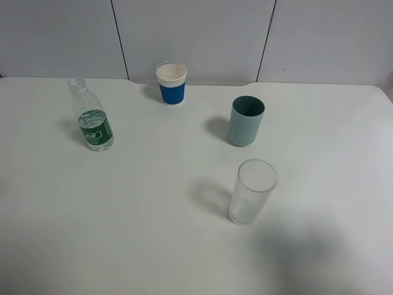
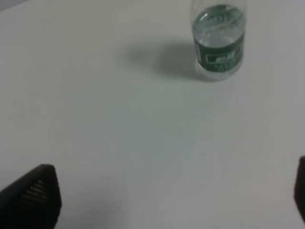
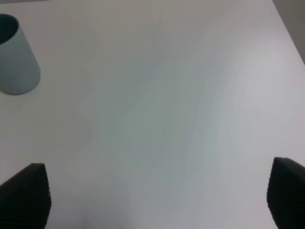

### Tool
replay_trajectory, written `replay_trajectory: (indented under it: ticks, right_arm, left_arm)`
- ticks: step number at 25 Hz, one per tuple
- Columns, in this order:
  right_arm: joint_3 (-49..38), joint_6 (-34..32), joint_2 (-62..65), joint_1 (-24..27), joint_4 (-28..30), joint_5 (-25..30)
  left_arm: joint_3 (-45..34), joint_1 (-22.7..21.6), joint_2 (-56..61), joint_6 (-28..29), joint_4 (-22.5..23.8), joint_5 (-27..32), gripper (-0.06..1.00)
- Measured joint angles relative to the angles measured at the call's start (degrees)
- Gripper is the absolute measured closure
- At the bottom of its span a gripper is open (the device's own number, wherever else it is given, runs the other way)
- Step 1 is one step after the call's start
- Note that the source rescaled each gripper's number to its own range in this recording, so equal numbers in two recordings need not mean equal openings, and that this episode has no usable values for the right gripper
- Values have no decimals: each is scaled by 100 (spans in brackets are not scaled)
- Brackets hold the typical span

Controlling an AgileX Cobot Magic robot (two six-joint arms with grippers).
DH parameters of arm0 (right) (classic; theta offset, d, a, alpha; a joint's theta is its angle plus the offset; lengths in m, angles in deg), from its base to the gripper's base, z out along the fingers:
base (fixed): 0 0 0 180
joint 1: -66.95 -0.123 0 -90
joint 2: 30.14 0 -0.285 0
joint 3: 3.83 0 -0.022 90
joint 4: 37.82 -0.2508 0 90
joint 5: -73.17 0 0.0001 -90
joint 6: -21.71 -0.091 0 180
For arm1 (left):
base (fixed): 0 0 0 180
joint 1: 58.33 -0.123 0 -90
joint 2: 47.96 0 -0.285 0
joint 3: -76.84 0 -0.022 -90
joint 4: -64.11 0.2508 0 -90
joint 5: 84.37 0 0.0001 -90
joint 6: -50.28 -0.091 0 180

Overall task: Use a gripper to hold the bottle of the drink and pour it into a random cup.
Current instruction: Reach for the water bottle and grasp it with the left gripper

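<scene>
small clear plastic bottle with a green label band (image 1: 93, 126) stands upright on the white table (image 1: 123, 239), far-left part as i see it from the high view. it's well apart from everything else. some liquid inside. the neck looks uncapped, can't be sure.

white paper cup with a blue sleeve (image 1: 171, 84) is at the back, to the right of the bottle, upright and looks empty. teal-green plastic cup (image 1: 246, 121) and tall clear glass tumbler (image 1: 252, 192) sit further right, both upright.

left gripper (image 2: 171, 191): black fingers (image 2: 35, 195) spread wide, nothing between them, jaws released. the bottle (image 2: 219, 43) is ahead of it, well apart and off the line between the fingers. right gripper (image 3: 157, 191): jaws released too, only bare table between them, teal cup (image 3: 16, 57) off to one side ahead.

step in hand, my read: reach for the bottle, already begun. the left arm is the obvious one, since the bottle is on its side.

to do it well:
- first line up so the bottle sits centred between the fingers, then go in level.
- straddle the label band at mid body, not the neck.
- close softly. thin plastic plus a possibly open top means a hard squeeze could push liquid out.
- don't nudge it on approach, it looks light and tippy.
- lift straight up before heading toward the paper cup.
</scene>
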Motion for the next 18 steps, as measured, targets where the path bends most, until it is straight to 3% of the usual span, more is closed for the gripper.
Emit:
replay_trajectory:
  ticks: [18]
  right_arm:
    - [0,0,0,0,0,0]
  left_arm:
    - [0,0,-1694,-599,52,-1301,-6]
